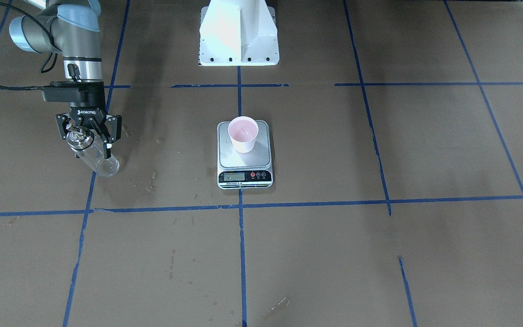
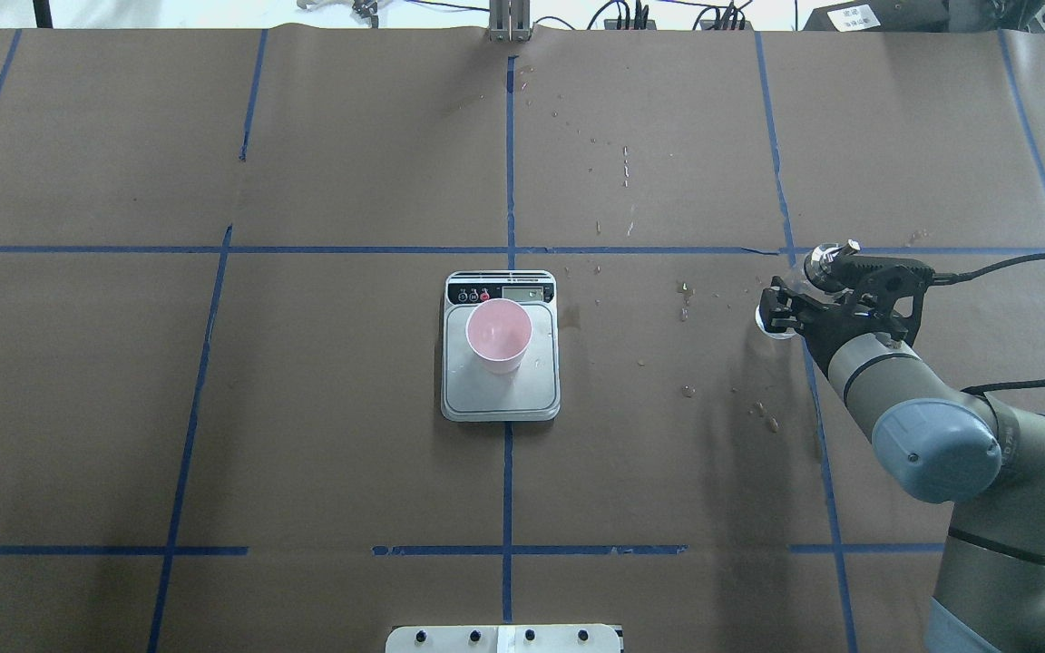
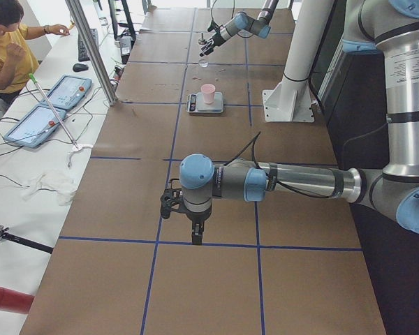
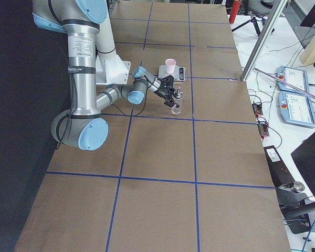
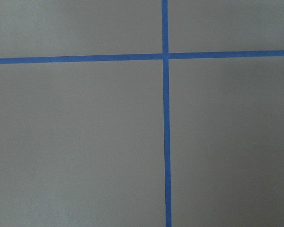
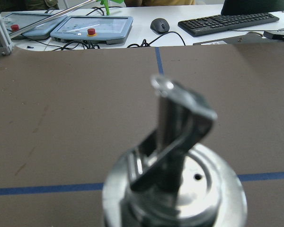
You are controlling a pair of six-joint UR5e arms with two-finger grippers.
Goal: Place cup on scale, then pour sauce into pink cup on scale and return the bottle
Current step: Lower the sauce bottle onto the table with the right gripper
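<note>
Bottle (image 1: 102,163) is stood upright on the table (image 1: 379,254), well apart from the scale (image 1: 243,176), toward the table's right end. Right gripper (image 1: 87,143) jaws are spread, straddling its cap. Cup (image 1: 243,134) is seated mid-platform. Left gripper (image 3: 195,236) state cannot be told.

"ROBOTIQ" in white on the right gripper (image 1: 86,138); scale (image 1: 263,156) display unreadable

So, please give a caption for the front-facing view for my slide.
Right tool flanks a clear glass bottle with silver spout; pale pink tapered cup stands on steel kitchen scale.
</note>
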